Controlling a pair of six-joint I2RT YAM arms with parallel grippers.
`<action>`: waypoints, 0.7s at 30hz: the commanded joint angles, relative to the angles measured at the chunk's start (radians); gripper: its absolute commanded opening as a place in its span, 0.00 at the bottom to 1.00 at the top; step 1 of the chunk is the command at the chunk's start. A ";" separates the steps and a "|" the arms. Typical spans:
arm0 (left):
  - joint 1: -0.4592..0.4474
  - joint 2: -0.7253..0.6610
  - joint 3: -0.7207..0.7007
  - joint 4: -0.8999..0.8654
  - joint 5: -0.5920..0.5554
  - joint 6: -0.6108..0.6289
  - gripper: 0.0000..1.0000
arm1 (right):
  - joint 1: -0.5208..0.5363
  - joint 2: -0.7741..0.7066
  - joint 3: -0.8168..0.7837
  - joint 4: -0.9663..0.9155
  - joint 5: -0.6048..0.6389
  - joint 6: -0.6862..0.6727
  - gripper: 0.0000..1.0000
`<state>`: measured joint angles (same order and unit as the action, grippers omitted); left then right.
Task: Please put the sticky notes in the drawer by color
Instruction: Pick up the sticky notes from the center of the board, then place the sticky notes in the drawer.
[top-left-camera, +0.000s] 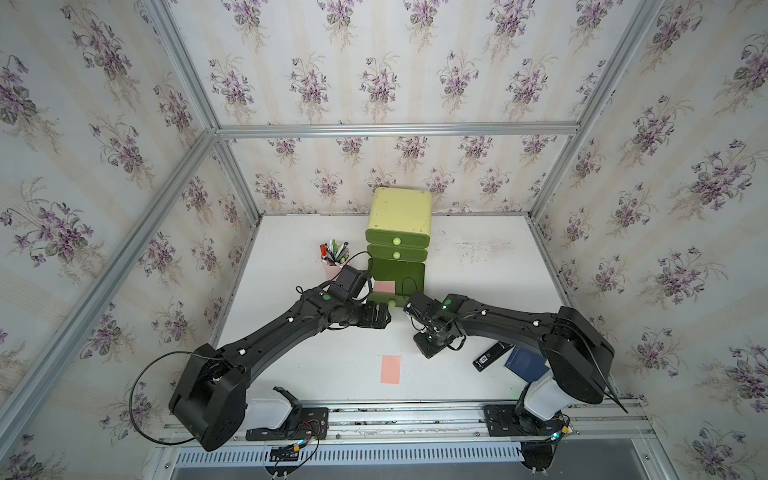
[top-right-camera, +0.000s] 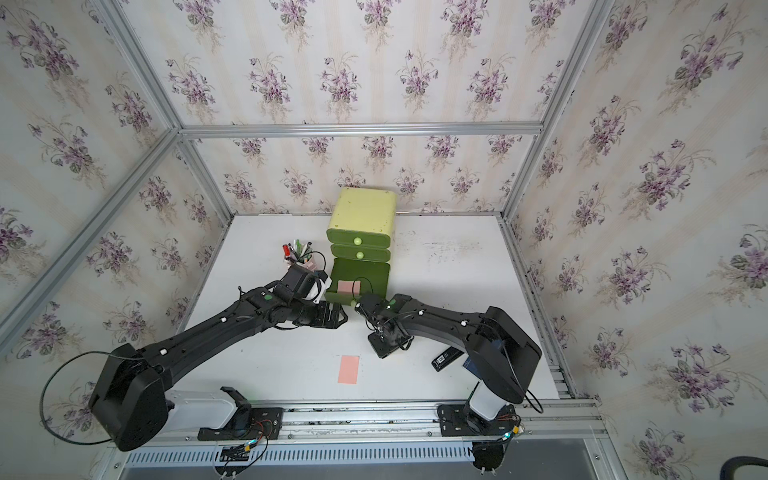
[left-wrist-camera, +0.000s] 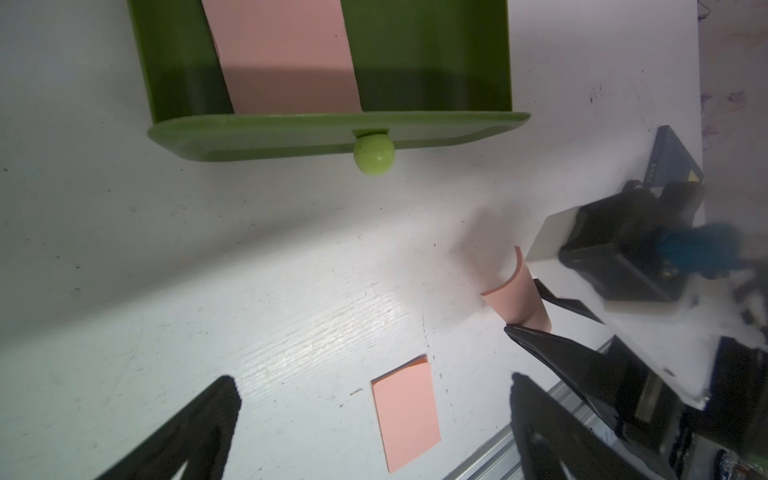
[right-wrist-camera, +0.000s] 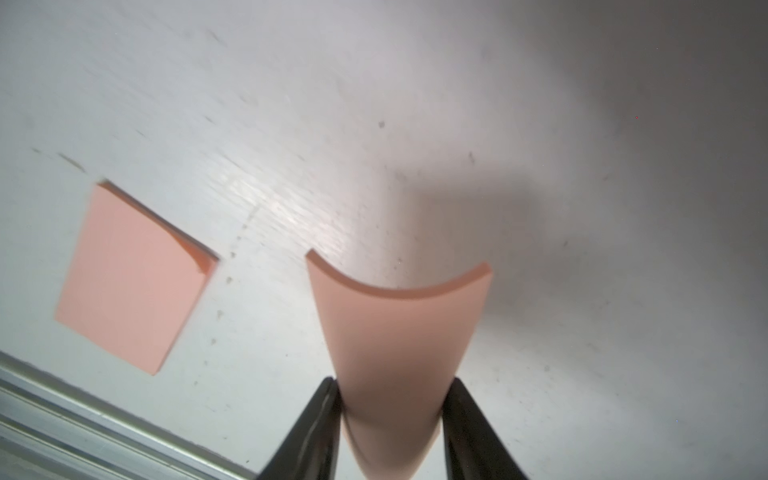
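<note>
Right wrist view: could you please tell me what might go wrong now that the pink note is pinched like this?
1. The held pink note is bowed into a trough in the right end effector; it may crease or spring out.
2. Curled like that, it could catch on the open bottom drawer at its front instead of lying flat on the pink note inside.

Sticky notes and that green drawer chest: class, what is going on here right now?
The right gripper is shut on a salmon pink sticky note, which bows between its jaws just over the table. The chest's bottom drawer stands pulled out with a second pink note inside; the two drawers above it are closed. The left gripper is open and empty near that drawer's front. A third pink note lies flat on the table.
</note>
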<state>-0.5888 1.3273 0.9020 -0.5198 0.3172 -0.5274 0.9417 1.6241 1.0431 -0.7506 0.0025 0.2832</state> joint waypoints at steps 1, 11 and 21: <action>0.006 -0.025 0.001 -0.016 -0.014 -0.005 1.00 | -0.010 -0.013 0.052 -0.030 0.059 -0.049 0.43; 0.051 -0.082 -0.036 -0.032 -0.002 -0.012 1.00 | -0.095 0.013 0.253 -0.026 0.167 -0.241 0.44; 0.051 -0.099 -0.057 -0.023 0.016 -0.014 1.00 | -0.119 0.150 0.438 0.080 0.338 -0.552 0.45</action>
<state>-0.5381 1.2373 0.8471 -0.5537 0.3222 -0.5350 0.8242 1.7370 1.4410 -0.7036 0.2626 -0.1539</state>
